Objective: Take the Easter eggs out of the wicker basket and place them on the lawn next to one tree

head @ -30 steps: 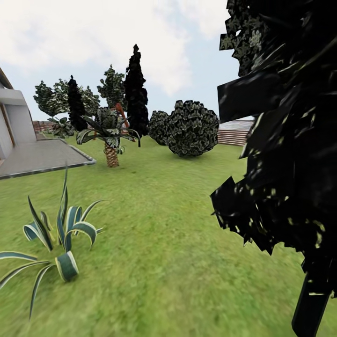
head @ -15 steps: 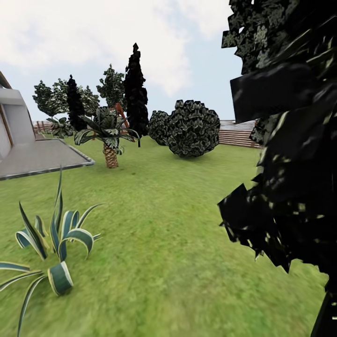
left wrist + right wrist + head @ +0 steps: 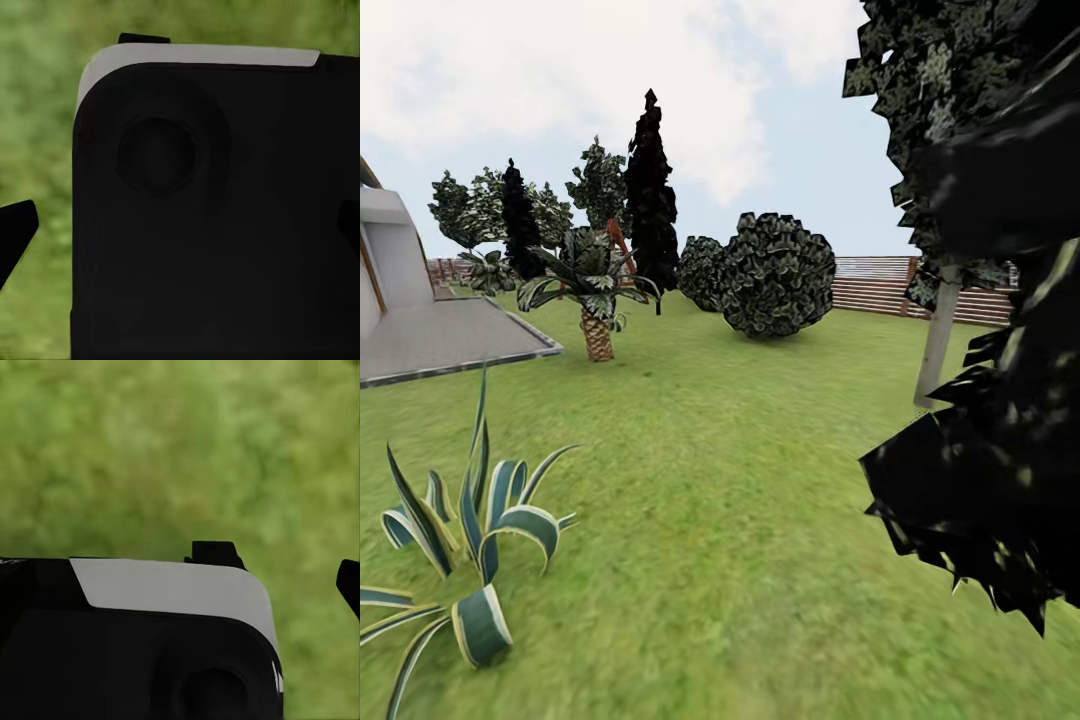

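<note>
The lawn [image 3: 740,520] spreads across most of the head view, short mottled green grass running from the near edge back to a slatted brown fence [image 3: 880,290] at the far side of the garden. Dark leafy foliage [image 3: 1000,300] hangs close to the camera along the right edge, black and blocky, and behind it a pale straight trunk [image 3: 938,340] rises from the grass in front of the fence. Two rounded dark bushes [image 3: 775,275] sit at the far middle of the lawn. To their left stands a narrow, dark cypress-like tree [image 3: 650,190], with a second, shorter one [image 3: 520,220] further left and lighter leafy trees around them. A small palm [image 3: 596,295] with a scaly trunk grows in front of these, near the corner of a grey paved slab [image 3: 445,335] that lies beside a white house wall [image 3: 385,260] at the left edge. A spiky plant [image 3: 465,520] with striped green and cream leaves fills the near left corner of the lawn.

The wrist views look down on blurred grass past dark robot bodywork with a pale rim [image 3: 202,56] — no egg or basket can be made out there. Of the left hand and the right hand, only dark slivers at the picture edges show, so I cannot tell whether either is spread or pressed together.
</note>
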Controlling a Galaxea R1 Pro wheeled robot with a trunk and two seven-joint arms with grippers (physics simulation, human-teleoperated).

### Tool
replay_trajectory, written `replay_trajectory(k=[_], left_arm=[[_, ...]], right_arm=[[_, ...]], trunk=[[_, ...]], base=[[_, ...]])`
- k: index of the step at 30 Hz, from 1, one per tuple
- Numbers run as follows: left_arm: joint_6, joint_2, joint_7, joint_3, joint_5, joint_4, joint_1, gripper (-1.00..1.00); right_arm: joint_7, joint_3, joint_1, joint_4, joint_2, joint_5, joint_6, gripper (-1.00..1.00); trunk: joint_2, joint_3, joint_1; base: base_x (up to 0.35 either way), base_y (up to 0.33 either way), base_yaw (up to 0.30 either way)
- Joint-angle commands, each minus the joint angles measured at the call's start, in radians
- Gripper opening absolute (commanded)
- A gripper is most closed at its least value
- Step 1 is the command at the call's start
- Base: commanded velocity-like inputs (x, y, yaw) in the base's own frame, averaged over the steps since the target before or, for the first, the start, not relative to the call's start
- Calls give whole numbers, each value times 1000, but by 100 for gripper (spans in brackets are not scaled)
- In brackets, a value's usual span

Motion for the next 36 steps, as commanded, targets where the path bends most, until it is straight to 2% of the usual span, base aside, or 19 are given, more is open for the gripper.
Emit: replay_trajectory(k=[1, 10, 26, 36], left_arm=[[1, 0, -5, 2, 8, -1, 0, 100], [1, 0, -4, 2, 8, -1, 0, 100], [1, 0, -7, 2, 8, -1, 0, 100], [2, 8, -6, 2, 8, -1, 0, 100]], right_arm=[[1, 0, -1, 1, 0, 0, -4, 100], [1, 0, -1, 1, 0, 0, -4, 100], [1, 0, -1, 1, 0, 0, -4, 100], [1, 0, -1, 1, 0, 0, -4, 100]], trunk=[[0, -1, 1], [0, -1, 1], [0, -1, 1], [0, -1, 1]], base=[[294, 147, 0], [287, 114, 0], [292, 5, 0], [323, 163, 0]])
